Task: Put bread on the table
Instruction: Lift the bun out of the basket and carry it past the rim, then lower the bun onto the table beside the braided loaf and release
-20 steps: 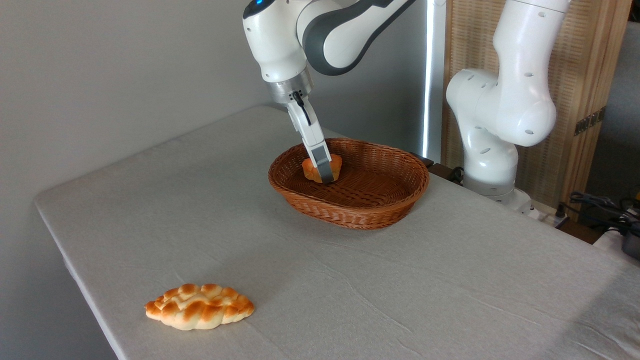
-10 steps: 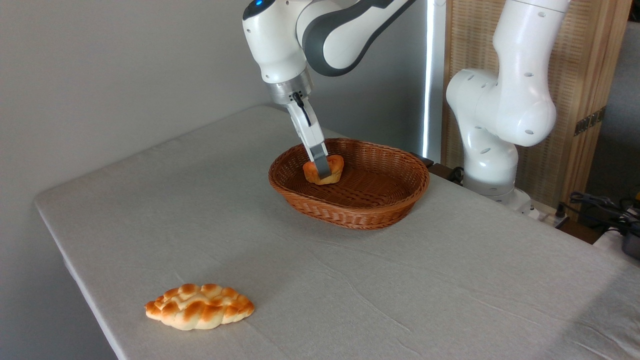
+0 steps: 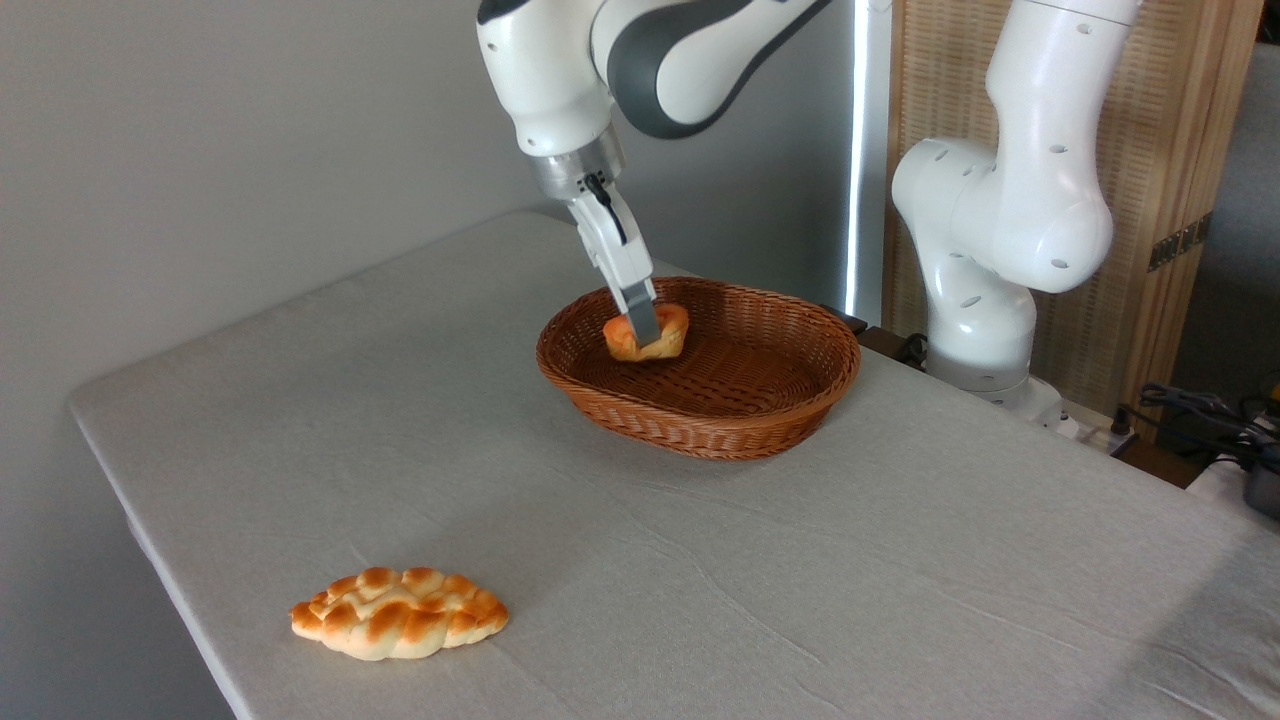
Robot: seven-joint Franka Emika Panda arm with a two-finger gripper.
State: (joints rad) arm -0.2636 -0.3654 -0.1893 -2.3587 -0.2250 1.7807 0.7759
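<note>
Since a second before, I had raised the bread [image 3: 664, 334] off the basket floor. At left, a flat braided loaf [image 3: 399, 613] lay on the wrinkled grey table [image 3: 420, 420]. My gripper [image 3: 642, 326] pinched the small orange-brown bun, tilted, pale base showing, inside the brown woven wicker basket [image 3: 735, 405].
</note>
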